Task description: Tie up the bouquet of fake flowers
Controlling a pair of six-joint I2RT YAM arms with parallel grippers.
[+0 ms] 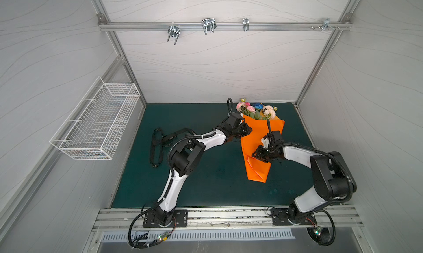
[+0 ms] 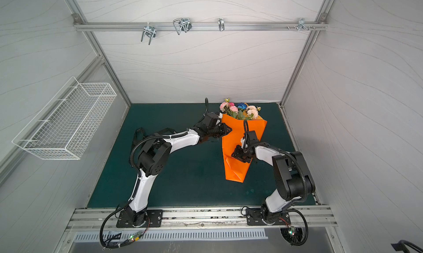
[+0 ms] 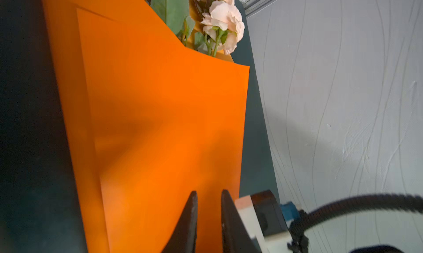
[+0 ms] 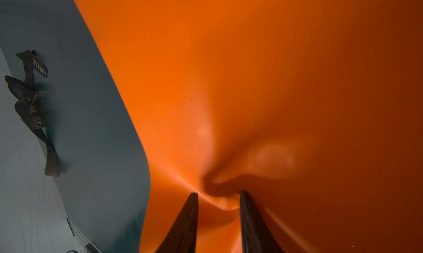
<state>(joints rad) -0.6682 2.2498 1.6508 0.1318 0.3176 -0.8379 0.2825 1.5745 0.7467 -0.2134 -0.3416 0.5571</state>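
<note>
The bouquet of fake flowers (image 1: 256, 110) (image 2: 239, 110) lies at the back of the green mat, its stems hidden inside a folded orange paper cone (image 1: 258, 135) (image 2: 240, 135). A peach blossom (image 3: 223, 23) and leaves stick out of the paper (image 3: 160, 103) in the left wrist view. My left gripper (image 1: 250, 130) (image 3: 209, 192) hovers at the cone's upper left edge, jaws slightly apart with nothing between them. My right gripper (image 1: 254, 154) (image 4: 218, 193) pinches the lower part of the cone, and the paper (image 4: 251, 80) puckers between its fingers.
A black printed ribbon (image 1: 156, 146) (image 4: 32, 110) lies crumpled on the mat to the left, partly under my left arm. A white wire basket (image 1: 96, 123) hangs on the left wall. Metal hooks (image 1: 208, 25) hang from the back rail.
</note>
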